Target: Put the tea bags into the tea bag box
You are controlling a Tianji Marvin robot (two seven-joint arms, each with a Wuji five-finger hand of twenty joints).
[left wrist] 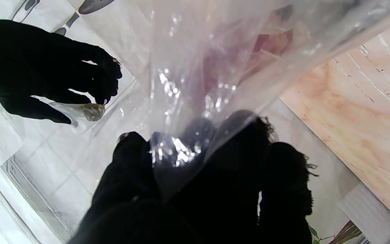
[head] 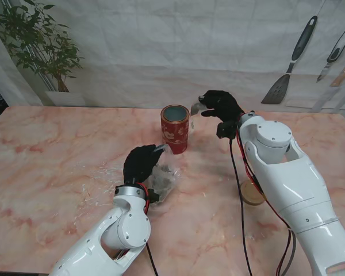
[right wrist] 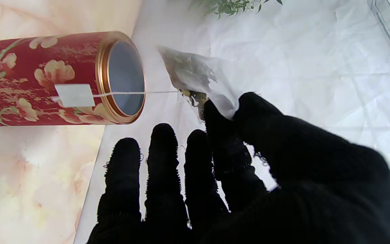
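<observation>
I'm watching the tea bag (right wrist: 195,79) hanging in the air just beside the open mouth of the tea bag box (head: 175,127), a red floral cylinder standing upright on the pink marble table (head: 52,155) with its long axis vertical and its opening facing up. The bag's pointed end is aiming toward the box's rim, and its string (right wrist: 154,92) is running straight across the opening to a white paper tag (right wrist: 74,95) lying against the box's side. My right hand (head: 220,106) is pinching the tea bag between thumb and forefinger, the other fingers stretched out. Nearer to me, my left hand (head: 141,164) is gripping a clear plastic bag (head: 164,179) resting on the table. A round tan lid (head: 252,193) is sitting beside my right arm.
</observation>
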